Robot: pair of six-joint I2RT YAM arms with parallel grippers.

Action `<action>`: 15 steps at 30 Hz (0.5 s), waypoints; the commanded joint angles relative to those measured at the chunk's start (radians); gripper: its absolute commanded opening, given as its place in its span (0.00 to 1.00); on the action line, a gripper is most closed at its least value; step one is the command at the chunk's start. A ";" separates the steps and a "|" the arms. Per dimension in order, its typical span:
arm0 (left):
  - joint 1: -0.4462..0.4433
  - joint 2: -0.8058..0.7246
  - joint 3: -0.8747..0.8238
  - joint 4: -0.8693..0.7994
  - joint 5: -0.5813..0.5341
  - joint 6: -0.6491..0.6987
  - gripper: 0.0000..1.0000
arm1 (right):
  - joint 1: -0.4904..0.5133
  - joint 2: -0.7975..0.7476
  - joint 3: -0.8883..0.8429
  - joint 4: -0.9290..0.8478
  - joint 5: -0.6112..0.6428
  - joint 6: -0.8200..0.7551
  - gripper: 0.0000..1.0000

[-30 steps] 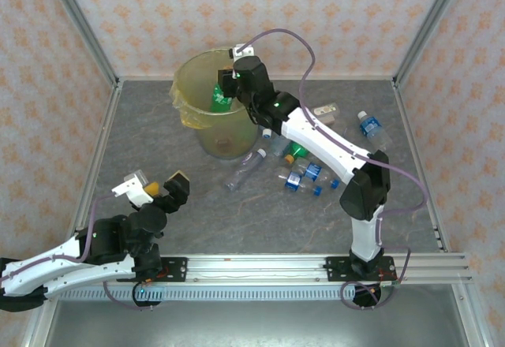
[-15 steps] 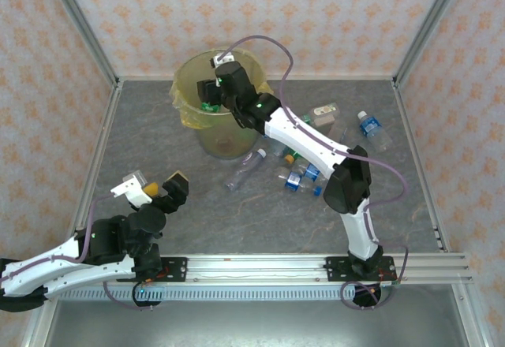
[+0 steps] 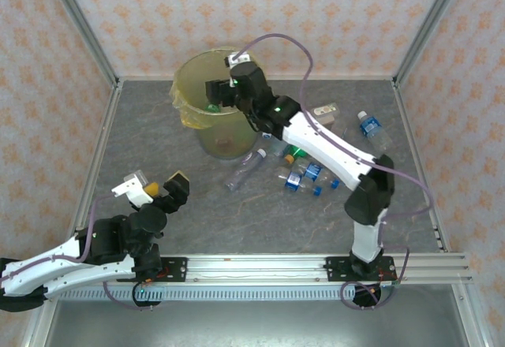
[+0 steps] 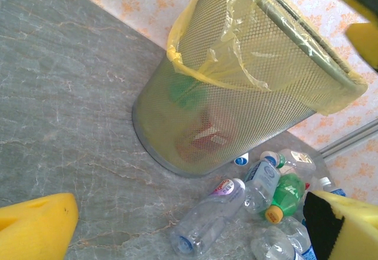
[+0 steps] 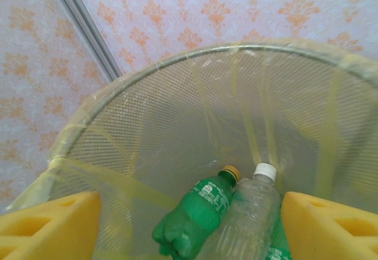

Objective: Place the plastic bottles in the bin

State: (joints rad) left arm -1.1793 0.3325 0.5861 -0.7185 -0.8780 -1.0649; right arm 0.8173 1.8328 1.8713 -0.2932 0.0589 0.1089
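Bottles (image 5: 198, 213) lying in bin (image 3: 189, 75)
Right hand (image 3: 215, 95) is hanging wide, empty, over it for clean drops; left hand (image 3: 155, 183) is idling wide.

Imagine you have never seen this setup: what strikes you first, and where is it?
The yellow-lined bin at the back of the table draws the eye, with the right gripper hanging open over its mouth. Inside lie a green bottle and a clear bottle side by side. A cluster of loose bottles waits on the table to the bin's right.
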 commanded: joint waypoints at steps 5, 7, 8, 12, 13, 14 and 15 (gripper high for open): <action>-0.007 -0.044 -0.072 0.165 0.020 0.140 0.99 | -0.001 -0.316 -0.358 0.196 0.044 0.067 0.89; -0.006 -0.065 -0.100 0.221 0.042 0.171 0.96 | -0.004 -0.391 -0.462 0.226 0.043 0.084 0.89; -0.006 -0.068 -0.110 0.245 0.051 0.183 0.95 | -0.005 -0.426 -0.501 0.232 0.043 0.091 0.89; -0.006 -0.023 -0.149 0.366 0.124 0.265 0.94 | -0.007 -0.568 -0.684 0.251 0.060 0.141 0.92; -0.006 0.005 -0.157 0.403 0.143 0.287 0.94 | -0.009 -0.607 -0.734 0.261 0.063 0.159 0.95; -0.006 0.036 -0.164 0.437 0.162 0.306 0.95 | -0.009 -0.642 -0.783 0.274 0.066 0.176 0.96; -0.007 0.074 -0.171 0.475 0.181 0.326 0.96 | -0.010 -0.683 -0.827 0.284 0.065 0.191 0.96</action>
State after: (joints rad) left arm -1.1793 0.3443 0.4419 -0.3862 -0.7673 -0.8360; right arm 0.8143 1.2285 1.1213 -0.0643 0.0944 0.2348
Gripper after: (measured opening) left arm 0.956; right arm 0.959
